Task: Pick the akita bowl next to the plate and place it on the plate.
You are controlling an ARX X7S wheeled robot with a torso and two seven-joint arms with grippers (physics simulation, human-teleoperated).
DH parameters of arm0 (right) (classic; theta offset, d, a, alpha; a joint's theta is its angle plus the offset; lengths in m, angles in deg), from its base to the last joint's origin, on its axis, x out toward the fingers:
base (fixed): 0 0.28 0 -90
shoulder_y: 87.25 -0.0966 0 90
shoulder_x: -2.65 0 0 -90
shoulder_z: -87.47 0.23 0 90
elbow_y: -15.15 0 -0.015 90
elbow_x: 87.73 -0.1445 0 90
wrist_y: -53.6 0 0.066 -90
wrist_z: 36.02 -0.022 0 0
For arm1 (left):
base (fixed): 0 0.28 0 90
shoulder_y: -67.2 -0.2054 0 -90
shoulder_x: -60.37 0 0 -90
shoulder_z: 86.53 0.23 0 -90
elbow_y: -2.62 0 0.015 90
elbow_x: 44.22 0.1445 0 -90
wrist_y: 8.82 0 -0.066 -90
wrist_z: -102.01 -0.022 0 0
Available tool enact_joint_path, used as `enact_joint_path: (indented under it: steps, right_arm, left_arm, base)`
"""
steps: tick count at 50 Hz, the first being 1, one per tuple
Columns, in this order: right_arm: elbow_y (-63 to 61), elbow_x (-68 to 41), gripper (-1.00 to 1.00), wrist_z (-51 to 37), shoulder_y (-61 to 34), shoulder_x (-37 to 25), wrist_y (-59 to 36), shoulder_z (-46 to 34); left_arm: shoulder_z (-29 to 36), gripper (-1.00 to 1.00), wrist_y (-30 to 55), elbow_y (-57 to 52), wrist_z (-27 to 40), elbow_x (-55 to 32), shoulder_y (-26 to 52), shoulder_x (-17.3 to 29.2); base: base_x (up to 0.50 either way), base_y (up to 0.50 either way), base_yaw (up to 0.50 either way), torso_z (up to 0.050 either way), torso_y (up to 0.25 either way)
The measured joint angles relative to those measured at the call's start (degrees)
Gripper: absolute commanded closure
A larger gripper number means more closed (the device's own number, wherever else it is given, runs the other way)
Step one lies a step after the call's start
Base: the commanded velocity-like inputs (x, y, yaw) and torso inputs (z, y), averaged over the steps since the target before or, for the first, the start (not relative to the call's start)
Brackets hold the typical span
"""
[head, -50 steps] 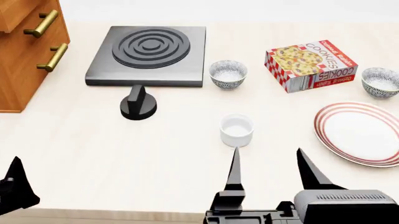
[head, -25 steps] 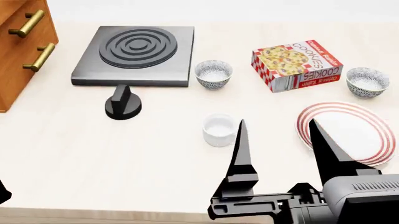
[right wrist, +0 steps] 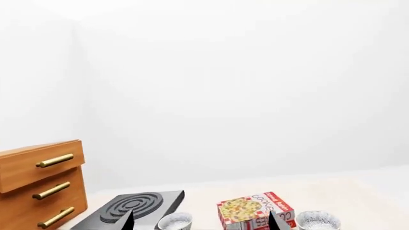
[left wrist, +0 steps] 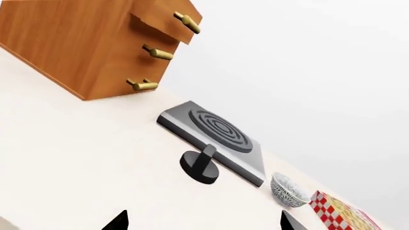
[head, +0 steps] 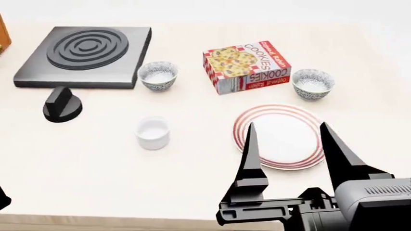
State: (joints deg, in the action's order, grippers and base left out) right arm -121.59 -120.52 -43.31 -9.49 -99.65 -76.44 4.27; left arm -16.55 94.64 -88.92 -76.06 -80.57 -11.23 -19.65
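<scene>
The plate [head: 282, 107], white with red-brown rings, lies on the table at front right. The akita bowl [head: 313, 83], grey-and-white patterned, stands upright just behind the plate's far right side, apart from it; it also shows in the right wrist view as the akita bowl [right wrist: 317, 221]. My right gripper [head: 287, 126] is open, its two dark fingers framing the plate in the head view, well short of the bowl and holding nothing. My left gripper [left wrist: 204, 221] is open over bare table at the left, holding nothing.
An identical second bowl [head: 158, 75] stands beside the black burner [head: 83, 50]. A cookie box [head: 247, 66] sits between the two bowls. A plain white cup [head: 153, 133] and a black knob [head: 62, 104] stand nearer. A wooden drawer cabinet [left wrist: 96, 43] is at far left.
The head view has swung right, so everything slid left in it. The plate now sits between my right gripper's fingers, and the left gripper has almost left the view.
</scene>
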Motion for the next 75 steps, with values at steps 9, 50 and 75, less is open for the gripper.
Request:
enact_joint_path:
  steps: [9, 50, 75]
  right_arm:
    - [0.3, 0.0, -1.0, -0.4, 0.0, -0.3, 0.3, -0.3]
    - [1.6, 1.9, -1.0, -1.1, 0.2, -2.9, 1.1, -3.9]
    - [2.3, 1.6, -1.0, -1.7, 0.0, -3.6, 1.2, -5.0]
  left_arm:
    - [0.2, -1.0, -0.1, -0.1, 0.2, -0.3, -0.1, 0.2]
    - [1.4, -1.0, -1.1, 0.3, 0.8, -0.7, -0.5, 0.9]
    - [2.0, -1.0, -1.3, 0.3, 1.3, -1.2, -0.6, 1.5]
  base:
    - [0.0, -0.47, 0.0, 0.0, 0.0]
    - [0.04, -0.22, 0.0, 0.0, 0.0]
    - [0.4, 0.0, 0.0, 0.0, 0.0]
